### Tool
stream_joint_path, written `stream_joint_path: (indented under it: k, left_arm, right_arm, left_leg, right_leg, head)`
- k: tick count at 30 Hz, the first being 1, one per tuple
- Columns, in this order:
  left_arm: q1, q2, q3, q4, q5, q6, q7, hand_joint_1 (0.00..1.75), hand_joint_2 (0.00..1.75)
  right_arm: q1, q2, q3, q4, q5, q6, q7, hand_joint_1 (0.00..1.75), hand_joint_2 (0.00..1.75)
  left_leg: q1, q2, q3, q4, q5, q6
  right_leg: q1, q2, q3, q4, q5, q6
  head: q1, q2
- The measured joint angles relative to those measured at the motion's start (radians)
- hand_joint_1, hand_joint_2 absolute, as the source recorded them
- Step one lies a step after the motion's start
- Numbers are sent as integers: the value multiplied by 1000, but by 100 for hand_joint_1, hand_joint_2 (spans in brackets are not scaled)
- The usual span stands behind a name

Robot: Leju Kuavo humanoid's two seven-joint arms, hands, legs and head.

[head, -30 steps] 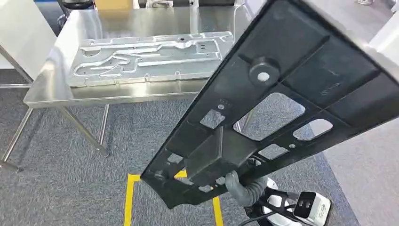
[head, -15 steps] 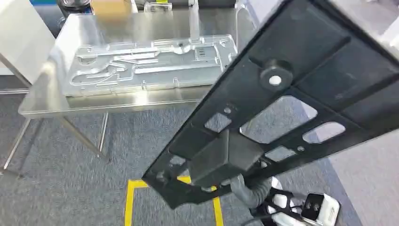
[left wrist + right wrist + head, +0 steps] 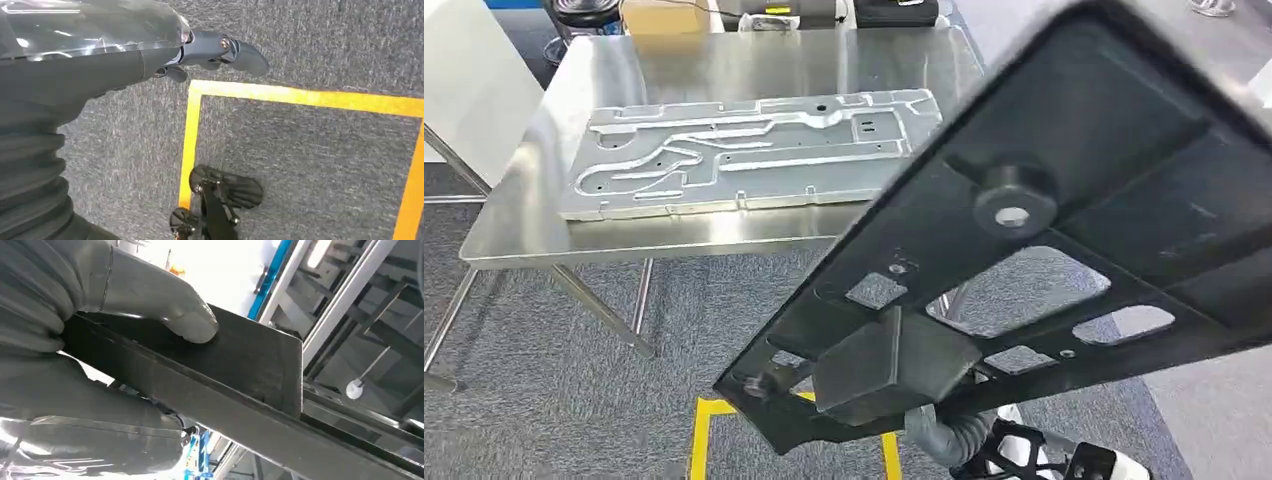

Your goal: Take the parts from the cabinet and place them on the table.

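The black part [image 3: 1044, 230] is a long, flat, matte plate with ribbed panels, several cut-out windows, a round boss with a pale centre and a boxy block near its lower end. It hangs tilted in the air, running from about 7 o'clock to 2 o'clock across the head view, in front of the desk [image 3: 724, 235] and above the grey carpet [image 3: 574, 380]. The right robot hand [image 3: 100, 330] grasps its lower end (thumb pressed flat on the block's face, the part's edge wedged against the palm). On the desk, at about 11 o'clock from the black part, lies a silver machined plate [image 3: 744, 150] with milled channels, flat and well apart from it. The left robot hand [image 3: 215, 52] hangs over the carpet by a yellow floor line [image 3: 300, 97], grasping nothing, fingers loosely apart.
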Motion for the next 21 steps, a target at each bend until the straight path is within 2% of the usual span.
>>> stream_joint_path:
  k: [1,2,3,4,5,6,8,9,10,11,12,13,14,15,16,18,19,20,21]
  left_arm:
    - [-1,0,0,0,-1,-4,-5,0,175]
    - [-1,0,0,0,-6,-7,-8,0,175]
    - [0,0,0,0,-7,-8,-10,0,175]
    - [0,0,0,0,-8,-10,-12,0,175]
    - [2,0,0,0,-10,-13,-14,0,175]
    - [3,0,0,0,-11,-14,-15,0,175]
    - [2,-1,0,0,-16,-16,-18,0,175]
    - [5,-4,-1,0,-17,-17,-18,0,175]
    - [2,-6,-1,0,-17,-17,-18,0,175]
    - [3,-6,-1,0,-18,-17,-18,0,175]
    - [3,-6,-1,0,-18,-17,-18,0,175]
    - [1,-6,-2,0,-19,-18,-17,0,175]
    - [-2,-6,-5,0,-21,-18,-17,0,175]
    - [-4,-6,-6,0,-21,-18,-18,0,175]
    - [-4,-6,-6,0,-22,-19,-18,0,175]
    - [-2,-5,-6,0,-23,-19,-18,0,175]
    - [0,-4,-7,0,-23,-19,-18,0,175]
    - [3,-4,-7,0,-24,-19,-18,0,175]
    - [4,-4,-7,0,-24,-21,-18,0,175]
  right_arm:
    - [6,0,-3,-7,0,3,0,175,175]
    - [15,0,-6,-11,0,3,0,175,175]
    - [24,0,-8,-12,0,3,0,175,175]
    - [32,0,-11,-15,0,3,0,175,175]
    - [40,0,-14,-19,3,4,0,175,175]
    - [44,0,-15,-24,4,6,0,175,175]
    - [47,0,-17,-33,6,7,0,175,175]
    - [48,0,-20,-37,8,6,0,175,175]
    - [48,0,-23,-40,13,4,0,175,175]
    - [49,0,-25,-43,14,2,0,175,175]
    - [53,0,-27,-47,16,-2,0,175,175]
    - [56,0,-28,-52,22,-8,0,175,175]
    - [60,0,-29,-58,27,-14,0,175,175]
    - [60,1,-29,-62,29,-18,0,175,175]
    - [60,2,-29,-64,31,-19,0,175,175]
    - [62,3,-29,-64,32,-23,0,175,175]
    - [63,3,-29,-64,32,-23,0,175,175]
    - [64,3,-29,-64,33,-23,0,175,175]
    - [65,3,-29,-64,34,-23,0,175,175]
  left_leg:
    - [0,1,3,0,-4,6]
    - [-1,2,7,0,-10,8]
    - [-3,3,12,0,-16,9]
    - [-4,4,19,0,-22,9]
    - [-6,4,31,0,-31,9]
    - [-7,5,44,0,-39,8]
    - [-11,8,74,-1,-58,6]
    - [-12,9,80,-4,-66,2]
    - [-17,10,82,-2,-73,-7]
    - [-15,17,82,-5,-74,-10]
    - [-14,21,84,-11,-77,-16]
    - [-14,26,91,-17,-79,-19]
    - [-16,25,98,-15,-87,-26]
    - [-15,18,94,12,-97,-29]
    - [-13,12,63,74,-125,-31]
    - [-9,11,-39,244,-189,-39]
    - [-7,11,-80,301,-197,-43]
    - [-5,11,-101,307,-172,-46]
    - [-2,11,-94,264,-125,-47]
  right_leg:
    - [0,0,-45,77,-32,3]
    - [-1,0,-105,173,-68,5]
    - [-2,0,-156,249,-88,7]
    - [-2,0,-191,292,-86,7]
    - [-2,0,-205,287,-53,4]
    - [-1,-1,-194,235,-1,-1]
    - [7,-8,-131,55,123,-20]
    - [16,-25,-110,14,128,-32]
    - [20,-28,-103,-13,119,-35]
    - [21,-25,-106,-7,116,-34]
    - [22,-17,-106,-8,113,-38]
    - [22,-14,-104,-14,111,-41]
    - [5,-11,-88,-31,114,-44]
    - [7,-10,-75,-40,110,-50]
    - [7,-10,-68,-42,106,-55]
    - [7,-8,-56,-41,92,-59]
    - [7,-4,-50,-41,86,-59]
    - [7,0,-40,-40,78,-57]
    - [6,2,-28,-40,70,-55]
  head:
    - [0,0]
    - [0,0]
    - [0,0]
    - [0,0]
    - [0,0]
    - [0,0]
    - [0,0]
    - [0,0]
    - [0,0]
    - [0,0]
    - [0,0]
    - [0,0]
    - [0,0]
    - [0,0]
    - [0,0]
    - [0,0]
    - [0,0]
    - [0,0]
    - [0,0]
